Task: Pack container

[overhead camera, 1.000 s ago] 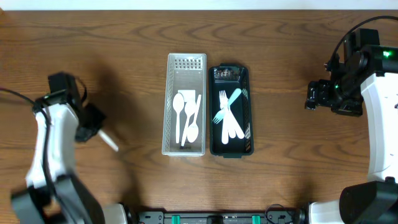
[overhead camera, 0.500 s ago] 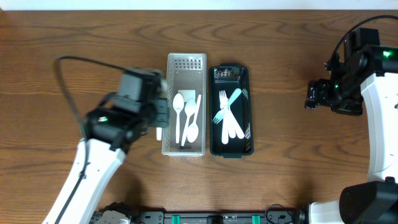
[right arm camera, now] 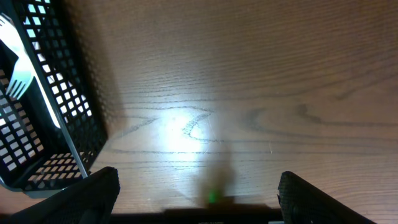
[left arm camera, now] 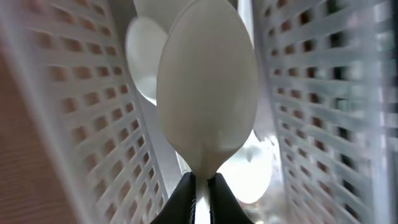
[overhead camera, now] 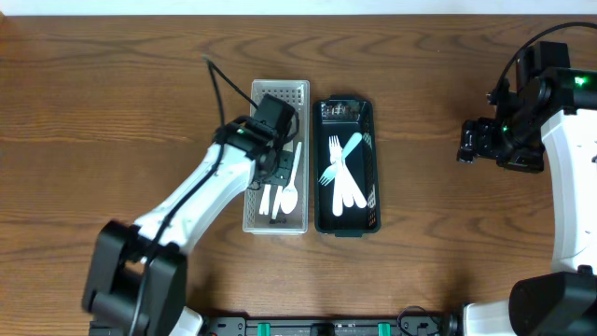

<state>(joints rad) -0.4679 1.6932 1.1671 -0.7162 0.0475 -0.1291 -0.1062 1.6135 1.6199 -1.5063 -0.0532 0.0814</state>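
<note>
The left gripper [overhead camera: 271,166] is seen from overhead above the white basket [overhead camera: 280,91], which stands on the wooden table [overhead camera: 140,75] just to the left of the black basket [overhead camera: 318,168]. In the left wrist view the gripper [left arm camera: 200,193] is pressed together on the thin handle of a white spoon [left arm camera: 207,93], whose bowl points away from the camera. The spoon is held between the perforated walls of the white basket [left arm camera: 298,93], above the bowls of the other spoons [left arm camera: 144,57] that lie on the basket floor. From overhead, these other spoons [overhead camera: 288,196] are partly covered by the gripper, and whether the held spoon touches them cannot be told. Several white forks [overhead camera: 343,187] and one pale teal fork [overhead camera: 348,147] are laid crosswise in the black basket. The right gripper [overhead camera: 471,142] is kept well apart from both baskets, above bare wood at the right side of the table. In the right wrist view its fingers [right arm camera: 102,190] are spread wide with nothing between them, and a corner of the black basket [right arm camera: 43,130] with a fork [right arm camera: 20,81] inside is seen at the left edge.
</note>
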